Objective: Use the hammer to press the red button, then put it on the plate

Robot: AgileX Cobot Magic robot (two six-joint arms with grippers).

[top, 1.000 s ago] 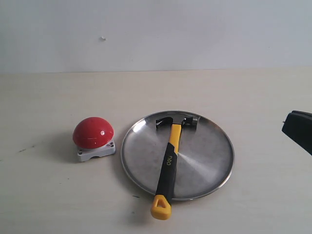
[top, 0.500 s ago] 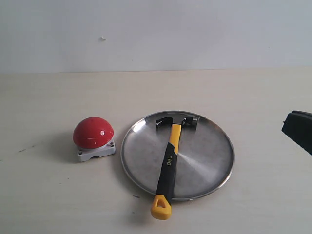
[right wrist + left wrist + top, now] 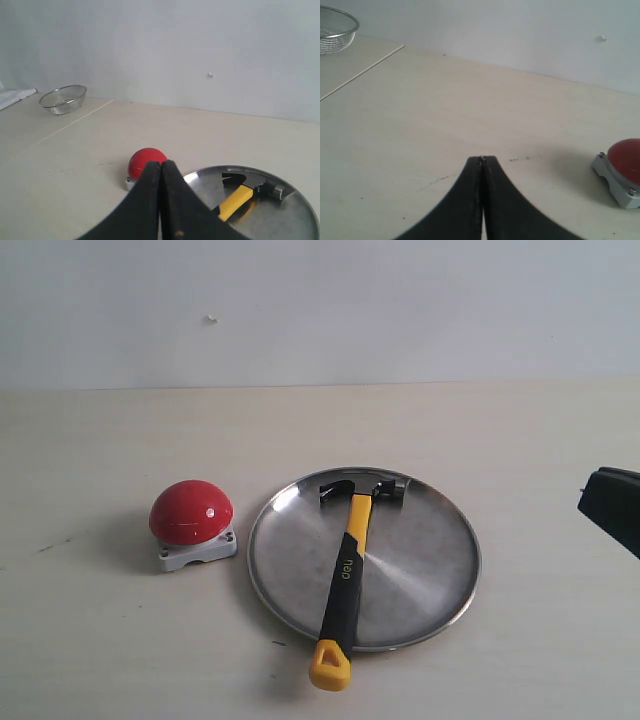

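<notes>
The hammer point(image 3: 345, 575) lies on the plate point(image 3: 420, 570), its yellow loop overhanging the near rim and its head by the far rim. The red button point(image 3: 191, 512) sits on the tabletop point(image 3: 120, 640) just left of it. The left hand point(image 3: 482, 159) and right hand point(image 3: 161, 162) are each pressed together, holding nothing.

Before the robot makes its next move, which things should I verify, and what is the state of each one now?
1. The hammer with dark head and yellow-black handle is free to grasp: ok. It lies across the round steel plate, looped end over the rim.
2. The red dome button on its grey base is unobstructed: ok. It stands beside the plate, apart from it.
3. The left gripper is open for a grasp: not ok. It is shut and empty.
4. The right gripper is open: not ok. It is shut and empty.
5. The button was already pressed: cannot tell.
</notes>
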